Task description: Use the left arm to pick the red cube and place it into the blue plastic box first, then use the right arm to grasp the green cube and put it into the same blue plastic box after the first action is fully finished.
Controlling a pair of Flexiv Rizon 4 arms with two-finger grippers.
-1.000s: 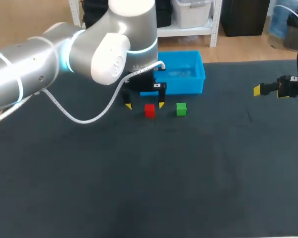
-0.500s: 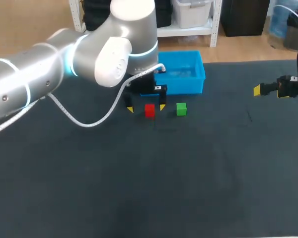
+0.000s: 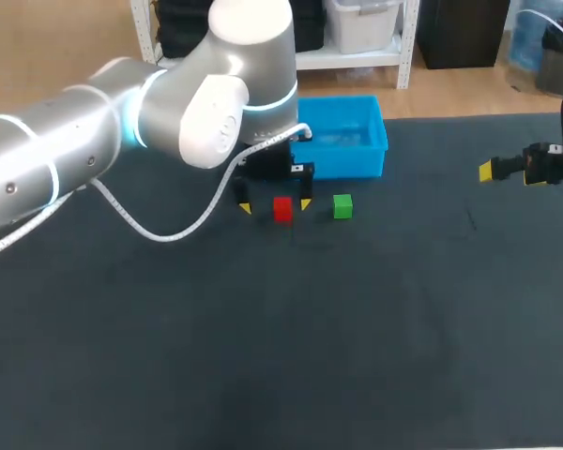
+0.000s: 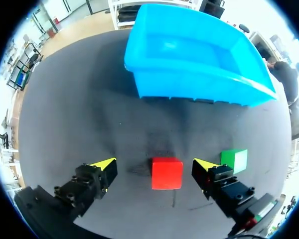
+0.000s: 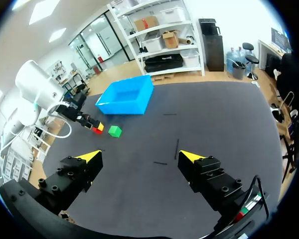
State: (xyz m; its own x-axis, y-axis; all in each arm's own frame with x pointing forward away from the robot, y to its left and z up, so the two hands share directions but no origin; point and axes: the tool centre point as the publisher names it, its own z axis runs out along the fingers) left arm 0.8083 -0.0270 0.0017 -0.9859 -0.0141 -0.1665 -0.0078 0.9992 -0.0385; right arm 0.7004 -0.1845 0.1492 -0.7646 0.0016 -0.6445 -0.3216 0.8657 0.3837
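Table (image 3: 357, 328): red cube (image 4: 167, 173) between left fingers (image 4: 105, 167)

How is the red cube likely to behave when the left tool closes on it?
The red cube has flat faces and crisp edges, so it is probably stiff and will not roll. It looks small inside the open left tool, so it is likely light. It sits off-centre between the fingers on the dark table, so it may slide slightly.
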